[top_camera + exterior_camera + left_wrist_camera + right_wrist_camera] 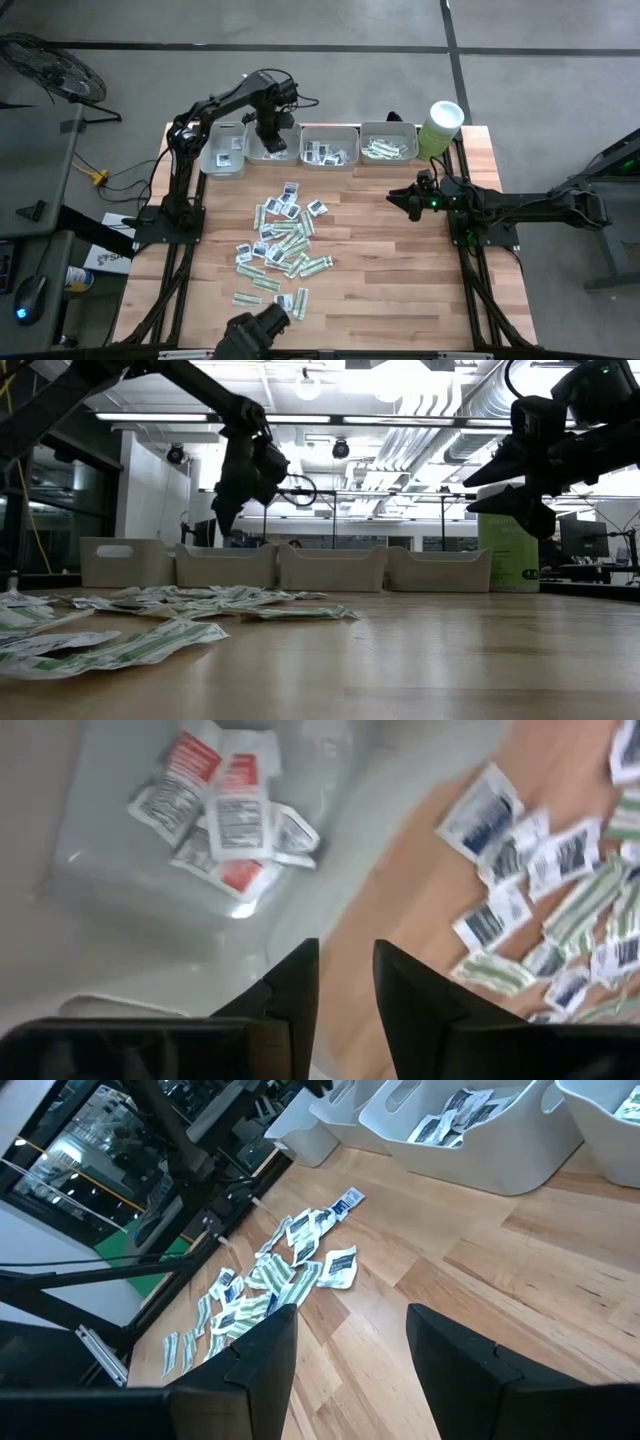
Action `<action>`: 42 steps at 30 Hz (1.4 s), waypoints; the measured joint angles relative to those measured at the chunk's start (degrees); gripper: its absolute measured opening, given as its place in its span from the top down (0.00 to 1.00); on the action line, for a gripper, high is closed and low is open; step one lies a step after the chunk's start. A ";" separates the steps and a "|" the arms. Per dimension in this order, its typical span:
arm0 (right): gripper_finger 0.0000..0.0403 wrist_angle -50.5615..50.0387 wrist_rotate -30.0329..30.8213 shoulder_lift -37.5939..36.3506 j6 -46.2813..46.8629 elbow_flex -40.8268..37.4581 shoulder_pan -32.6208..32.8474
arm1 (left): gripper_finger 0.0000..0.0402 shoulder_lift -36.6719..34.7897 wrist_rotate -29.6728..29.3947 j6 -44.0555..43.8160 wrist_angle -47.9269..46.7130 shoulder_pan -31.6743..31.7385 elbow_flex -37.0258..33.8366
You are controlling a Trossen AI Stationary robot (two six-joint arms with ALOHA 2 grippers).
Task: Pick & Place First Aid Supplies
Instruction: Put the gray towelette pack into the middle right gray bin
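Wooden planks form the table (400, 260), and the first aid supplies (282, 243) are lying on it in a loose scatter toward the near left of centre: narrow pale green-white strips mixed with squarish white sachets bearing dark marks, many overlapping, none of them in either gripper. Beyond the scatter, the right gripper (394, 198) is hovering above bare wood to the right of centre, well apart from the pile; its jaws are standing wide with nothing between them, and the right wrist view is showing a clear gap between its two dark fingers (262, 1348). Farther back, four grey trays are sitting in a row along the far edge. The left gripper (268, 138) is hanging above the second tray from the left (257, 153); its jaws are set narrowly apart and are gripping nothing. Directly below it, in the left wrist view, white sachets with red and dark print (225, 815) are lying in a small heap on the tray floor. At the far right end of the row, a pale green cylinder tub (440, 128) with a white lid is standing upright just beside the last tray (388, 128).
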 joint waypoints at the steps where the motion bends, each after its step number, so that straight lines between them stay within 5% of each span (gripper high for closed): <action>1: 0.54 0.00 0.00 0.00 -0.16 0.00 -0.02 | 0.77 -0.40 -0.01 0.34 -0.47 -0.66 0.00; 19: 0.54 -0.37 0.00 0.00 -0.97 0.00 0.00 | 0.81 -2.74 0.82 2.26 0.61 -19.46 -1.38; 31: 0.54 -1.08 -0.66 -0.02 -1.00 0.02 0.00 | 0.81 -15.87 0.20 -5.26 22.16 -25.24 -28.87; 42: 0.54 -1.79 -0.76 -0.02 -1.04 0.00 -0.01 | 0.79 -18.30 -3.52 -4.25 41.86 -25.12 -41.18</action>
